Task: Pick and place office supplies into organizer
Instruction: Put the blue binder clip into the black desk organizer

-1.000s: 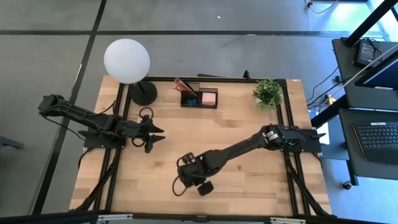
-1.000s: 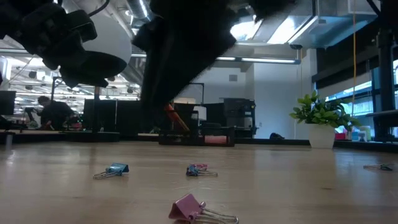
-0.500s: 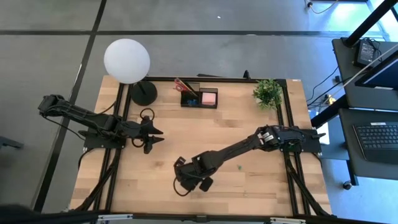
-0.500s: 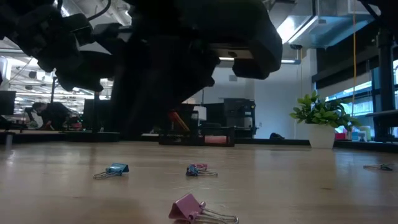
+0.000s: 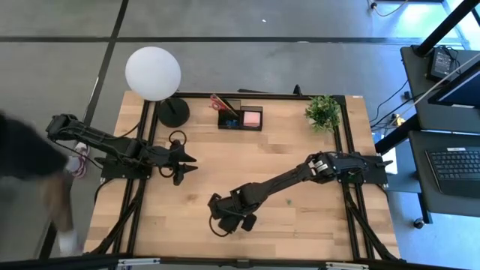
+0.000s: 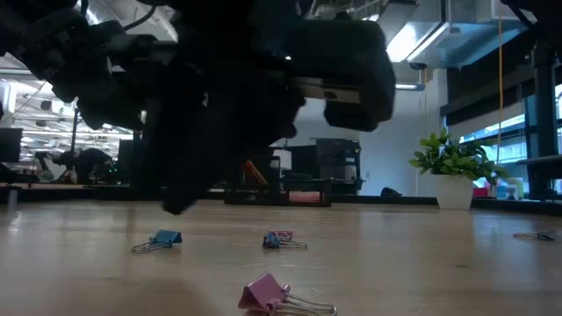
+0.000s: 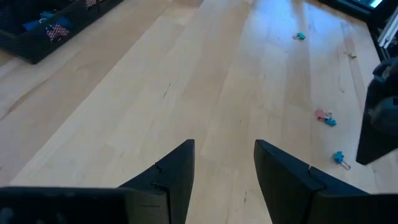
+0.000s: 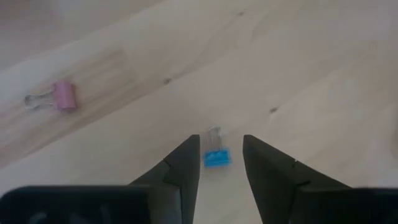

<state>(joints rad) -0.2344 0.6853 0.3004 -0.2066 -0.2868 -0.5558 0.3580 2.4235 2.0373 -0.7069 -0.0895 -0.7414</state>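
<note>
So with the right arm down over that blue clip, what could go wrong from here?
1. The blue binder clip lies flat and small between the open right gripper's fingers; they may close above it, or catch only its wire handle and tip it out.
2. The pink binder clip and a mixed pink-and-blue clip lie loose nearby; a sweep of the arm could scatter them.
3. The organizer sits far across the table, so a weak grip could drop it on the way.
</note>
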